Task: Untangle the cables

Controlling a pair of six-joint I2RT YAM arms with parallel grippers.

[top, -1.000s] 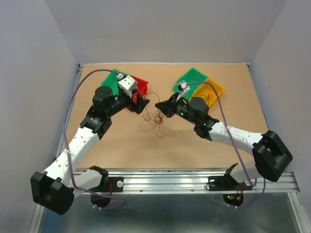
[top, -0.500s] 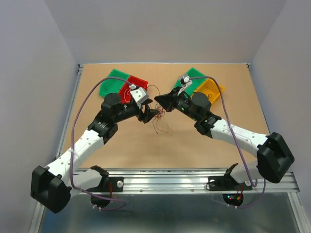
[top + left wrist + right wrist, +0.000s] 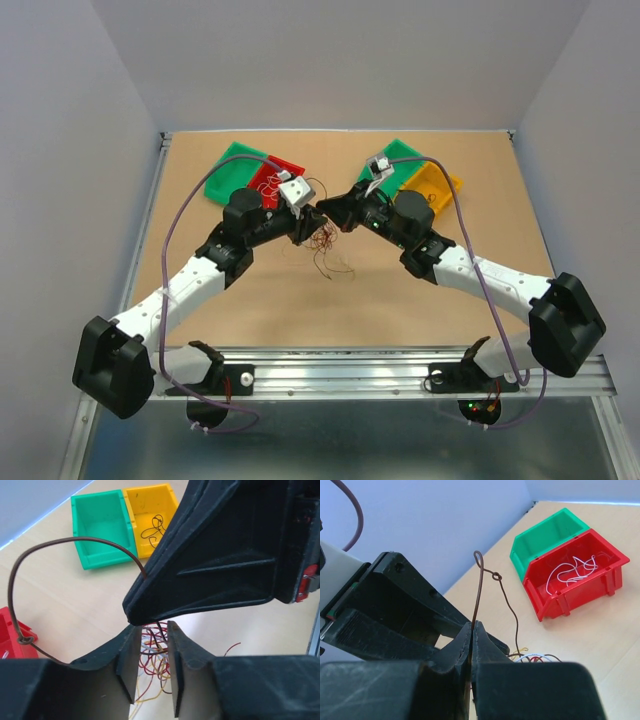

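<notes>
— Where is the tangle sitting?

— The clump (image 3: 325, 240) of red, brown and whitish wires is lying mid-table (image 3: 300, 300), right under the spot where the two arms are meeting. A few loose strands are trailing from it toward the near edge.

— What is the right gripper (image 3: 471, 630) doing?

— Its fingers are pressing tight together on one brown wire (image 3: 479, 587). From the right wrist, that strand is rising straight out of the tips, looping at the top and carrying a small knot just beside the loop.

— And the left gripper (image 3: 149, 645)?

— Its jaws are standing a little apart, with a narrow gap between them. They are hovering high over the clump, and red and yellowish strands are showing through the gap. Whether they are actually pinching anything, I cannot tell. The right gripper's tip is sitting just above them.

— Anything in the bins?

— White wire (image 3: 572, 571) is curling in the red bin (image 3: 600, 587), with a green bin (image 3: 547, 535) touching its far side. Across the table, a dark wire (image 3: 154, 530) is lying in the yellow bin (image 3: 150, 497), with another green bin (image 3: 100, 530) right beside it.
</notes>
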